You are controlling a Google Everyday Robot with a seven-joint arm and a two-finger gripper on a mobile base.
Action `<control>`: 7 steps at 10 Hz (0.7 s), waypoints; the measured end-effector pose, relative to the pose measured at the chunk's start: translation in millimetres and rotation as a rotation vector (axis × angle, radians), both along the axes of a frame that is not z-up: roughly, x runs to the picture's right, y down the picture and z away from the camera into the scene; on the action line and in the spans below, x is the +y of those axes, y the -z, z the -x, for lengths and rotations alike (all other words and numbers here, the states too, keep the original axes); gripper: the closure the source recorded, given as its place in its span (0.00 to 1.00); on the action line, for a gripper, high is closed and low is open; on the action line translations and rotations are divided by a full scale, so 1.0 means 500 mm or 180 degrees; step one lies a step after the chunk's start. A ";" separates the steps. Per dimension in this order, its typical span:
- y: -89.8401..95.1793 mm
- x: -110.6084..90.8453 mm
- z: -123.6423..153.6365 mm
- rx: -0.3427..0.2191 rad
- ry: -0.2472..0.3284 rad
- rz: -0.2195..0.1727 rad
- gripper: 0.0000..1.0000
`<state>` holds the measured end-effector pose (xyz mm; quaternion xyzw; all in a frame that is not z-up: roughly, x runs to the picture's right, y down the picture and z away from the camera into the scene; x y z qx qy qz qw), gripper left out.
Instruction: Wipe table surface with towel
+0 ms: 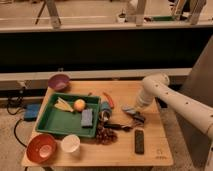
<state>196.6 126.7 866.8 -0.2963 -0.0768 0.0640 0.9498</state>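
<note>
The wooden bench (156,151) carries most of its load on the left and middle. The white arm (175,100) reaches in from the right and bends down toward the right-centre of the top. The green tray (50,123) fills the left-middle, with a red bowl (41,148) at the near-left corner and a purple bowl (59,81) at the far-left one. A dark remote (139,141) lies near the front edge, and a white cup (70,143) stands just beside the red bowl. A cluster of grapes (104,135) sits in front of the tray's right end. The end effector (135,116) is low over the bench, right of the tray. Whether it is wide, narrow or holding anything cannot be told. The towel (128,109) looks to be the small grey-blue piece lying right at it, on the wood. Judging by this, the wiping seems barely begun: no broad stretch looks covered, and nearly all of it is left. Open room is scarce. There is a bare strip along the right edge, some at the far-right corner, and a patch at the front right past the remote. A sweep to the left would soon meet the grapes or the tray.
</note>
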 end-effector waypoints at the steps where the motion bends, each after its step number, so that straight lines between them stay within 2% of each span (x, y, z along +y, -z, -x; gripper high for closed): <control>1: -0.010 0.003 -0.001 0.0031 -0.0007 -0.0011 0.92; 4: -0.038 0.000 0.007 0.0073 -0.0012 -0.0052 0.92; 7: -0.060 -0.027 0.001 0.0112 -0.0074 -0.0114 0.92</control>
